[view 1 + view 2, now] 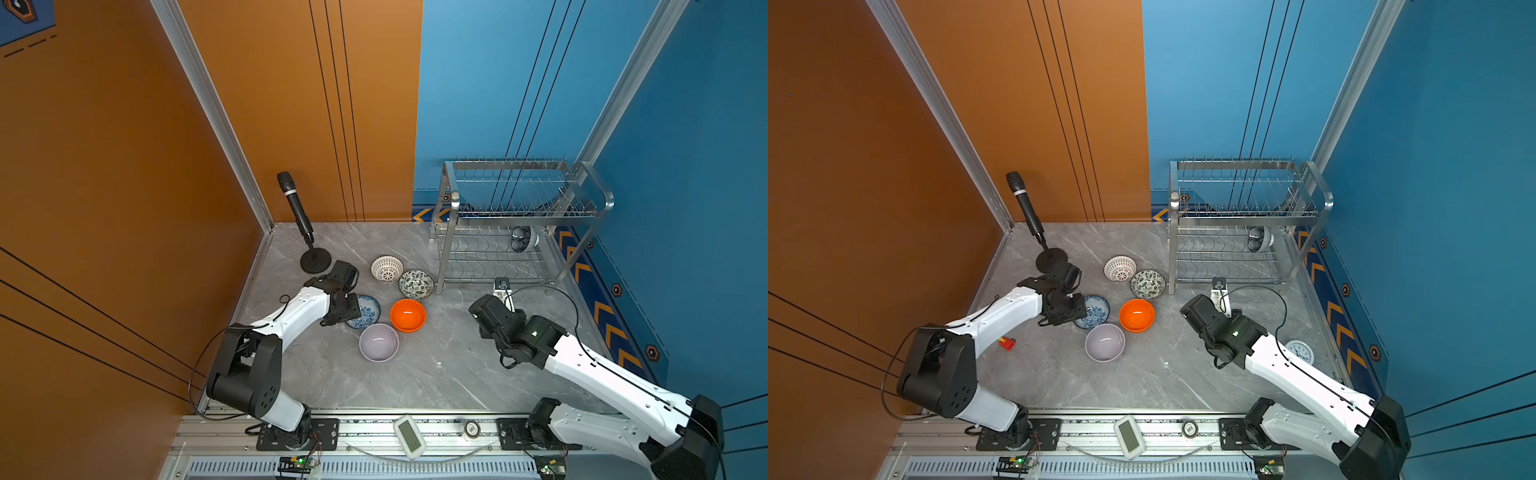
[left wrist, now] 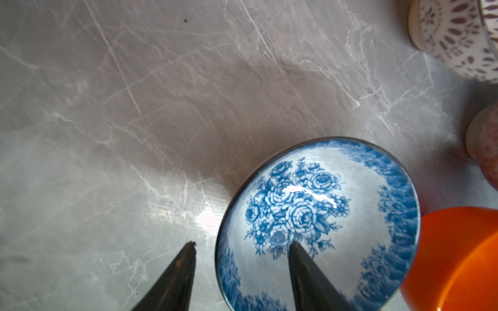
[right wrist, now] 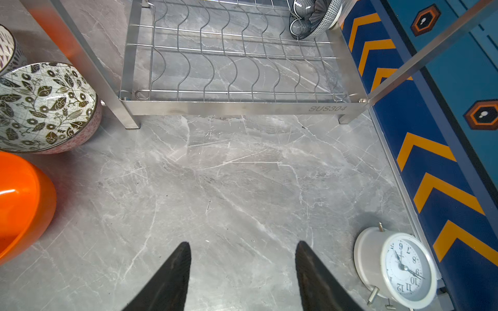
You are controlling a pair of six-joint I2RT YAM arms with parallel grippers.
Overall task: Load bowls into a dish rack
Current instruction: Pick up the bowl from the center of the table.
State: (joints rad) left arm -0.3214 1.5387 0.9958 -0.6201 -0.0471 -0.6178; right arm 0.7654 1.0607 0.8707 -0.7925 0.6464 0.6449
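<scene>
1. The left pincer [image 2: 242, 243] hangs low over the grey marble bench [image 1: 415, 374], at the blue-and-white floral bowl [image 2: 323, 215].
2. Its jaws stand about half wide, across the rim of this bowl. 1 finger [image 2: 304, 272] is inside the bowl, over the painted roses, and the other is outside, over the bare bench. A gap shows on each side of the rim, so the bowl is not yet gripped.
3. The floral bowl stands upright on the bench. The orange bowl [image 1: 407, 315] is just beside it and the pale lilac bowl [image 1: 378, 343] is near, toward the robot.
4. Behind these, the white lattice bowl [image 1: 387, 269] and the leaf-patterned bowl [image 1: 416, 284] stand just beside each other. The leaf-patterned bowl is just beside a front leg of the dish rack [image 1: 446, 249].
5. So 5 bowls are on the bench, all upright, between the microphone [image 1: 297, 208] on its stand and the rack.
6. The rack stands at the back of the bench, by the blue wall. On its lower tier, at the end toward its looped handle, the dark petal-shaped bowl [image 3: 312, 16] stands on its edge in the wires.
7. The right pincer [image 3: 244, 243] has its jaws wide and holds nothing. It is over the bare bench in front of the rack.
8. A white alarm clock [image 3: 398, 266] lies near it, by the blue wall.
</scene>
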